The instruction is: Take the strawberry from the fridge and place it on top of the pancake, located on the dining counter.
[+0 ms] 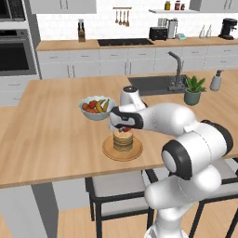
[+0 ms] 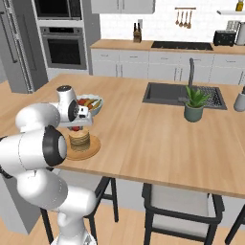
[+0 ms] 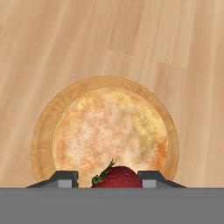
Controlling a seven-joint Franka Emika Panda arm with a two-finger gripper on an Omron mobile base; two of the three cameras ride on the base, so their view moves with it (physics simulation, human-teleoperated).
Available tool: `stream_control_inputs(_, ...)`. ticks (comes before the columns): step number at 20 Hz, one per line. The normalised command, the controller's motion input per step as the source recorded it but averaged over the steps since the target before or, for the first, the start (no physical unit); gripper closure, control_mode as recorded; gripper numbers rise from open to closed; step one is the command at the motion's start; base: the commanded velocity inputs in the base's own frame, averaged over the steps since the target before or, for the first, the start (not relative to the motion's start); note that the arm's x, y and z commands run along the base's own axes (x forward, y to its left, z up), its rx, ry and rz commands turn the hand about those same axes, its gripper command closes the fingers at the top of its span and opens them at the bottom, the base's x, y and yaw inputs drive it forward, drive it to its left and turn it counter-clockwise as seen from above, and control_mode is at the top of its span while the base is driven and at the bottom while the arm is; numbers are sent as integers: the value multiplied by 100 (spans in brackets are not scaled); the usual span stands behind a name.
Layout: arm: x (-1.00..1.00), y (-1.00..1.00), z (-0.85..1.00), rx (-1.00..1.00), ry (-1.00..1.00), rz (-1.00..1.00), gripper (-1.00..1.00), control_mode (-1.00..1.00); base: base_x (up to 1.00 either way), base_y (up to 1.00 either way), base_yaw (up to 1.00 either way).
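The gripper [image 3: 108,178] was clamped on the strawberry [image 3: 117,178], which showed at the bottom centre of the hand view, red with its green top pointing up-left between the two finger tips. Directly beyond it lay the pancake [image 3: 109,131] on its plate [image 3: 40,144], filling the middle of that frame. In the left base view the gripper [image 1: 123,128] hung just above the pancake [image 1: 123,140], at centre frame on the counter [image 1: 56,135]; the gap between berry and stack was too small to judge.

The main risk, as it looked, was the release. The berry was small and rounded and the stack's top flat, so if it were let go from any height it could bounce or roll off onto the plate rim or the counter. It sat toward the near edge of the pancake in the hand view, so an off-centre drop would make this more likely. Pressing down too far could shove the stack sideways. The fruit bowl [image 1: 95,108] stood near, upper left of the stack, within reach of a careless swing.
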Motion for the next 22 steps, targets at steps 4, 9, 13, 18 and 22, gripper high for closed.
stream_control_inputs(4, 3, 0, -12, 0, 0, 0, 100, -100, 0, 0, 0)
stream_control_inputs(9, 0, 0, -6, 0, 0, 0, 100, -100, 0, 0, 0)
stream_control_inputs(13, 3, 0, 0, 1, 0, 0, 100, -100, 0, 0, 0)
stream_control_inputs(18, 23, 0, 0, 1, 0, 0, 100, -100, 0, 0, 0)
stream_control_inputs(22, 25, 0, 0, 0, 0, 0, 100, -100, 0, 0, 0)
